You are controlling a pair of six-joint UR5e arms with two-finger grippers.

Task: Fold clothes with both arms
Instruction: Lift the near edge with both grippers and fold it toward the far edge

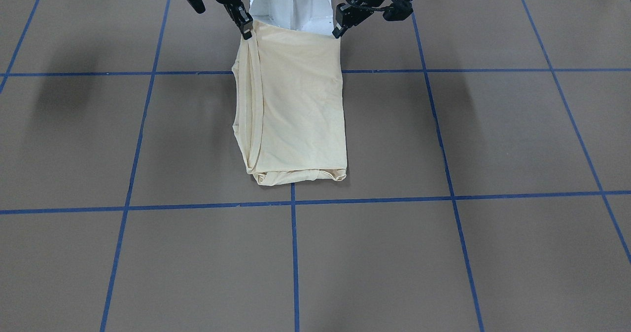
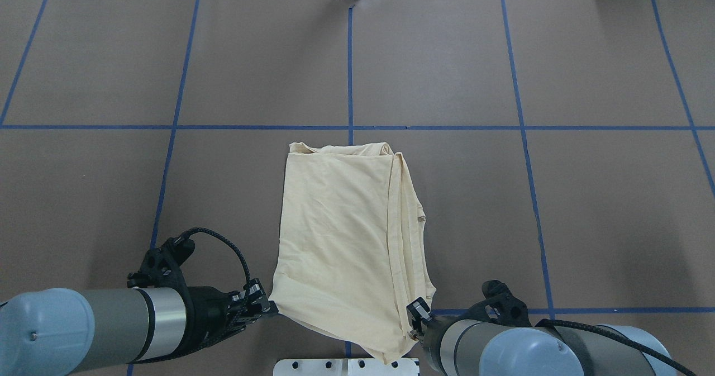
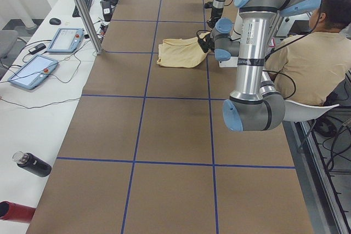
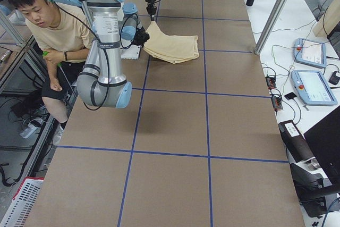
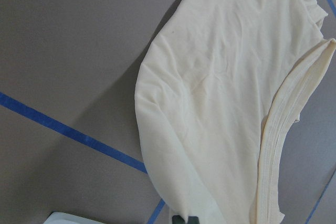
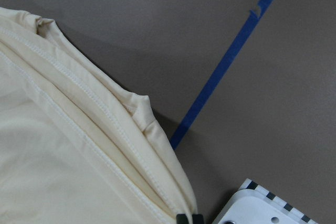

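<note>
The pale cream T-shirt [image 2: 346, 236] lies folded into a long strip in the middle of the table, its print hidden. It also shows in the front-facing view [image 1: 296, 105]. Its edge nearest the robot is lifted off the table. My left gripper [image 2: 269, 307] is shut on that edge's left corner, seen in the front-facing view [image 1: 339, 31]. My right gripper [image 2: 416, 323] is shut on the right corner, where the stacked hems [image 6: 105, 114] run, also in the front-facing view [image 1: 245, 30]. In the wrist views, fabric hangs from the shut fingertips [image 5: 184, 219] [image 6: 189, 217].
The white pedestal base [image 2: 346, 366] sits just behind the lifted edge. Blue tape lines [image 2: 350, 63] grid the brown table. An operator [image 3: 307, 53] sits beside the robot. Control tablets [image 3: 33, 69] and bottles [image 3: 33, 164] lie on the side bench.
</note>
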